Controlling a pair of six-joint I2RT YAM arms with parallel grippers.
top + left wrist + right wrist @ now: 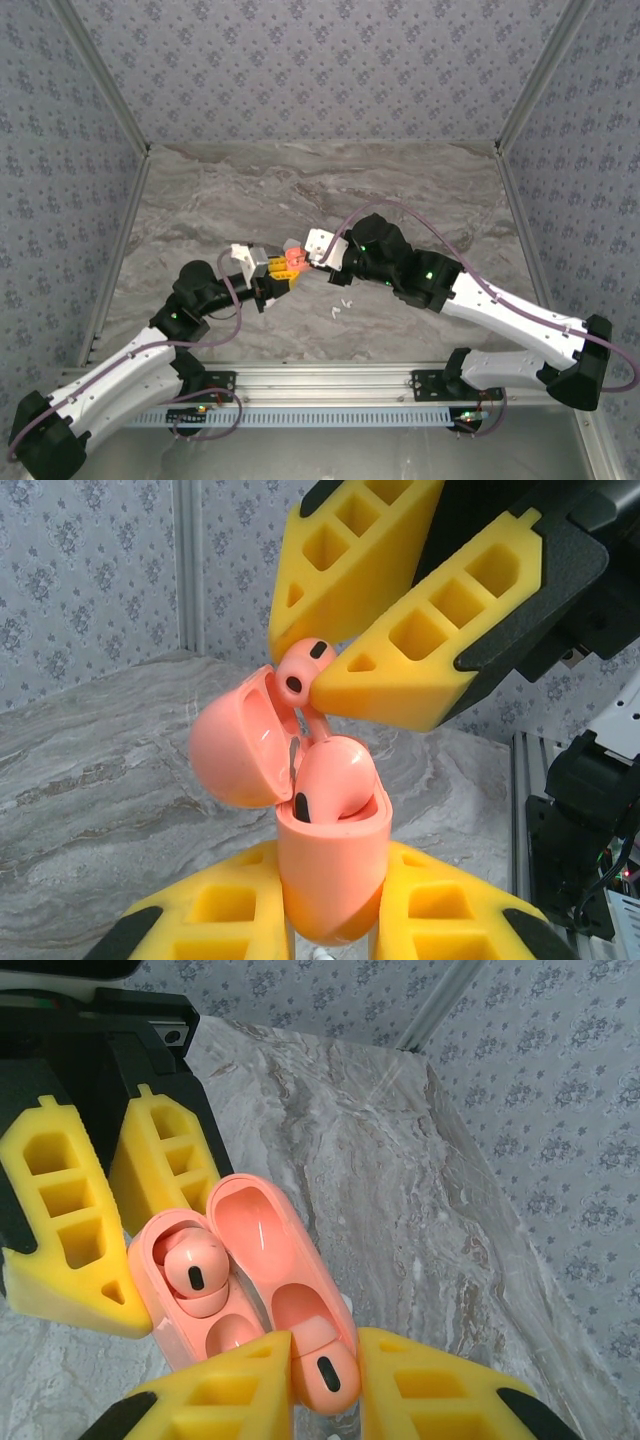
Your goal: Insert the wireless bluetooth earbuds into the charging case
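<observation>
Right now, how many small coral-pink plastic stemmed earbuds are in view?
2. The seated earbud rests in the open coral-pink rounded charging case, which the left gripper holds. The second earbud is pinched by the right gripper just above that case. Others may be hidden.

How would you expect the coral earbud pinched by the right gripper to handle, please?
The coral earbud looks glossy and rounded, so it could slip or twist in the right gripper. It is smaller than the charging case, so probably very light. If dropped, its bulbous head may let it roll.
</observation>
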